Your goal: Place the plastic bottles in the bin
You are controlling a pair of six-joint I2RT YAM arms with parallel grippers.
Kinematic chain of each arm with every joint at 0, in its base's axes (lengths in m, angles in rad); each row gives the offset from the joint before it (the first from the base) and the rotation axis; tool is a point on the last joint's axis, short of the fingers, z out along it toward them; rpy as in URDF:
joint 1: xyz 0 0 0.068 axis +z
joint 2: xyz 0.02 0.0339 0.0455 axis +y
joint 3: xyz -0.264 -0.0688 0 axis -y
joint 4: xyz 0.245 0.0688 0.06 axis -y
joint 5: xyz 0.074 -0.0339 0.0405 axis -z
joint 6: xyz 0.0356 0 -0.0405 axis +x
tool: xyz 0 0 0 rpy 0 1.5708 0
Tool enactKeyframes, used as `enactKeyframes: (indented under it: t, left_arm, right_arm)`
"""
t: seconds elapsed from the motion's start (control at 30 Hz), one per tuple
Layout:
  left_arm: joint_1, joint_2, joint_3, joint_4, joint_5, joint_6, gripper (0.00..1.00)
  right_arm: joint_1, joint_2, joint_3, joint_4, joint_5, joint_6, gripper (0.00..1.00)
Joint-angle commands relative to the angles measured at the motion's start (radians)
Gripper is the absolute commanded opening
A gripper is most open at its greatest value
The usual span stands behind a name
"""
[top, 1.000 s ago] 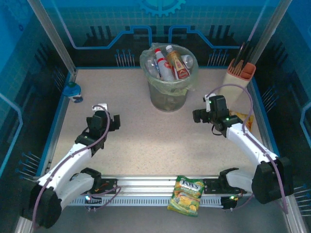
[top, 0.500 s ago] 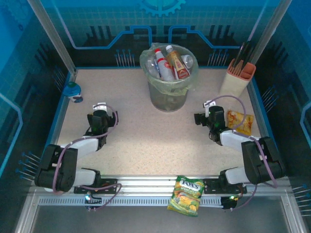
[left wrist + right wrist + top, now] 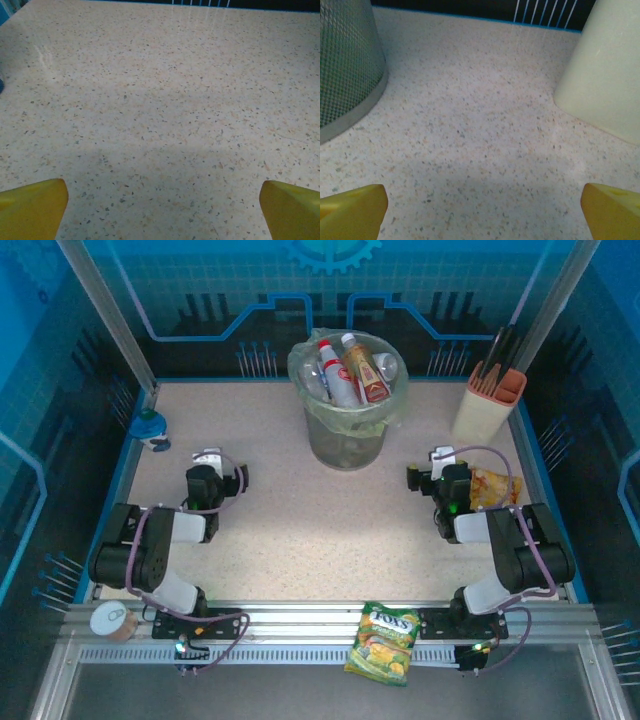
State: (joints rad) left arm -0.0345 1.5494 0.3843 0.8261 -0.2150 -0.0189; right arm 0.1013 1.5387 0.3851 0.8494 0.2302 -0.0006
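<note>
Bottles filled bin; left claw & right claw gaped empty; next grab: blue thing, poss. a bottle, far left.

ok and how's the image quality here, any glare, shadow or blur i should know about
left wrist: a pale glare patch on the table top left, a soft shadow band across the bottom, yellow fingertips soft-edged; right wrist: same low shadow, the bin mesh reads crisp; top external: strong blue cast on the walls, table evenly lit.
</note>
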Motion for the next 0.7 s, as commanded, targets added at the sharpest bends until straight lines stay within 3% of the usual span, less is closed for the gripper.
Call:
enactKeyframes:
  t: [0.0, 0.4, 0.5, 0.67]
  left_arm:
    - [0.006, -0.001, -0.003, 0.092, 0.037, 0.01, 0.99]
    - [0.004, 0.0, -0.004, 0.1, 0.036, 0.013, 0.99]
    - [0.004, 0.0, -0.004, 0.096, 0.036, 0.013, 0.99]
    - [0.004, 0.0, -0.004, 0.098, 0.036, 0.013, 0.99]
  right_arm:
    - [-0.012, 0.006, -0.007, 0.087, -0.007, 0.011, 1.0]
    - [-0.006, 0.006, -0.004, 0.081, 0.0, 0.008, 1.0]
    - [-0.02, 0.004, 0.01, 0.05, -0.082, 0.0, 1.0]
    - [-0.02, 0.005, 0.005, 0.062, -0.08, -0.002, 1.0]
